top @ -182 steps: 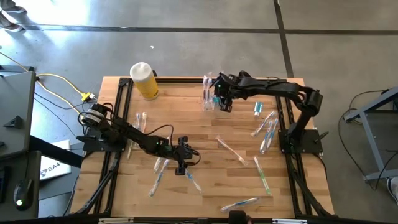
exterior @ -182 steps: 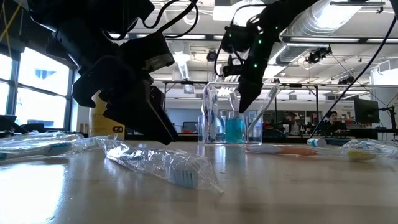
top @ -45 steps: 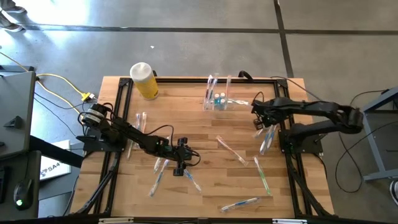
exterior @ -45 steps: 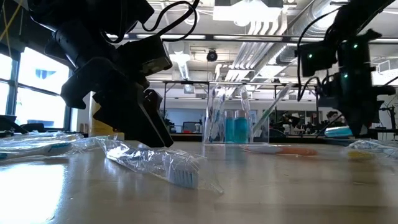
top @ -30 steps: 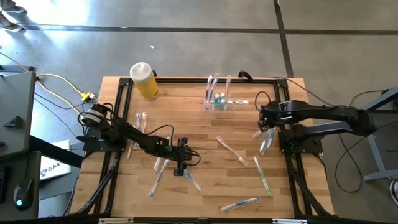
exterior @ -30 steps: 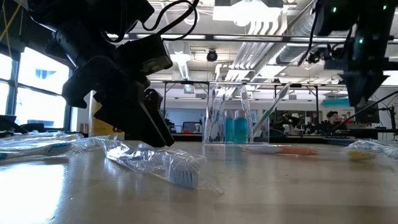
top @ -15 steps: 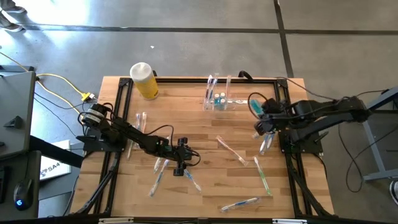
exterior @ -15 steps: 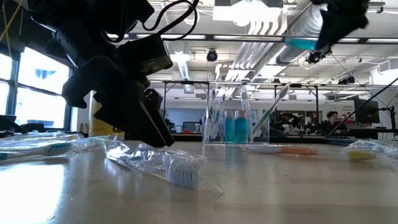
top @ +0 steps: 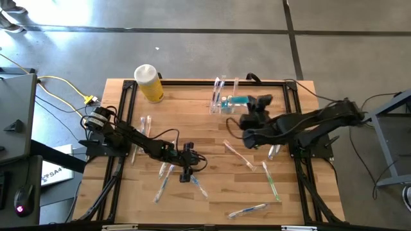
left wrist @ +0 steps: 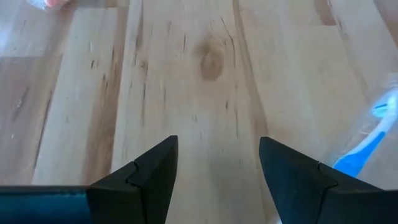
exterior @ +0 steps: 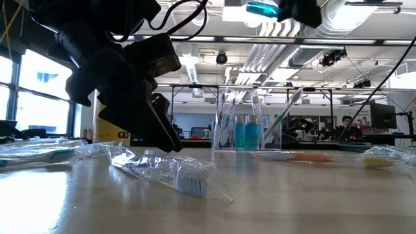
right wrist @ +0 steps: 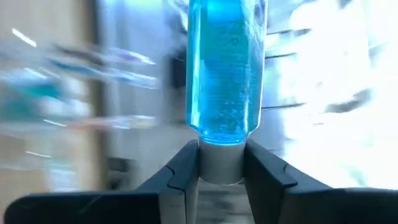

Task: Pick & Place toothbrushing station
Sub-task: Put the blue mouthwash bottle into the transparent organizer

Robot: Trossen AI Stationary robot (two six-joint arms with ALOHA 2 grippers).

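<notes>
A little teal tube (top: 238,100) is clamped by its white cap between the fingers of the right gripper (top: 252,102), high above the table (top: 192,122). In the high view its long axis runs across the table, teal end toward the clear cup (top: 223,102) and almost over it; in the low view the tube (exterior: 262,8) rides near the ceiling line, well clear of everything standing below. The cup (exterior: 246,130) stands upright near the table's far edge, holding several toothbrushes and two teal tubes. Bare wood lies between the cup and a pink toothbrush (top: 237,154) lying slantwise nearer the middle. More wrapped toothbrushes (top: 271,179) are scattered along the right side and front. The left gripper (top: 187,168) sits low over the front-middle boards, jaws spread and empty, with a blue-bristled toothbrush (left wrist: 364,146) just beside it. A yellow container (top: 149,83) stands at the far left corner.
</notes>
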